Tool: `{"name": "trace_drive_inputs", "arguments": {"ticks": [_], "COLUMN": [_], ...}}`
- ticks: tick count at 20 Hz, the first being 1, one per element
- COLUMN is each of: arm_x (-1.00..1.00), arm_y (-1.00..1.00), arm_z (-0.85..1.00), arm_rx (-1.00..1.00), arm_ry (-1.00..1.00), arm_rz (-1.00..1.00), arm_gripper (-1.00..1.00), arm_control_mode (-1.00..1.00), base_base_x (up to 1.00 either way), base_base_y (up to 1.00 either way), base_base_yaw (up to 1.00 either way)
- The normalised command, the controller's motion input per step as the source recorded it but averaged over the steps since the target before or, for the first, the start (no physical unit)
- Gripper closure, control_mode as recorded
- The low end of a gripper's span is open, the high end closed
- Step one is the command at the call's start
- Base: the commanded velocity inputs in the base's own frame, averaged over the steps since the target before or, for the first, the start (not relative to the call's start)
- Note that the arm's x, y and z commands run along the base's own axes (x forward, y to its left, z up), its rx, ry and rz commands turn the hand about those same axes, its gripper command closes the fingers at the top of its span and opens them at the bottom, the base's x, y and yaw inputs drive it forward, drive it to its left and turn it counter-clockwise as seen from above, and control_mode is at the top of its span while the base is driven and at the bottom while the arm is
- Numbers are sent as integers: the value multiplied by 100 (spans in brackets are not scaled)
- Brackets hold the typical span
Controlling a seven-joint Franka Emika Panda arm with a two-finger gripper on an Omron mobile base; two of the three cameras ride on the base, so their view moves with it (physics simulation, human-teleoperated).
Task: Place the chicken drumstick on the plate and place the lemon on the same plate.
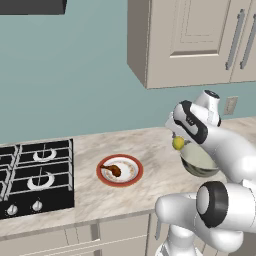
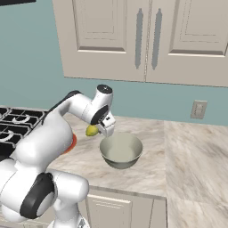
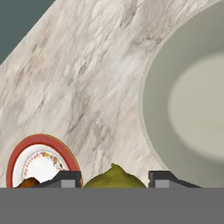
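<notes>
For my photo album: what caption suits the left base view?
Fingers carry the lemon above the counter; drumstick already on the plate.

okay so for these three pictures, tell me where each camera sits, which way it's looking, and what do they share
Left base view: behind the arm on its left, looking forward and down at the counter, plate and chicken drumstick; the arm rises lower right.
Right base view: behind on its right, facing the bowl; the arm rises lower left.
Hand view: on the hand, looking along the gripper; both fingertips show.
Shared: the lemon between the fingers, plus the bowl.
</notes>
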Motion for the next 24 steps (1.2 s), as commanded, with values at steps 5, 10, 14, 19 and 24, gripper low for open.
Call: {"name": "trace_drive_inputs", "arguments": {"ticks": [5, 10, 14, 19, 24], "arm_x": [9, 23, 39, 34, 4], "arm_y": [100, 97, 78, 48, 27], "arm_z": [-4, -20, -34, -40, -27], "arm_rx": [-7, -6, -3, 0, -1], "arm_ry": [1, 3, 1, 0, 3], "arm_rz": [8, 11, 13, 14, 7], "arm_gripper": [100, 100, 100, 100, 100], "arm_control_mode": [-100, -100, -100, -100, -100], "base_base_x": [0, 0, 0, 0, 0], "base_base_y": [0, 0, 0, 0, 0], "base_base_yaw": [0, 0, 0, 0, 0]}}
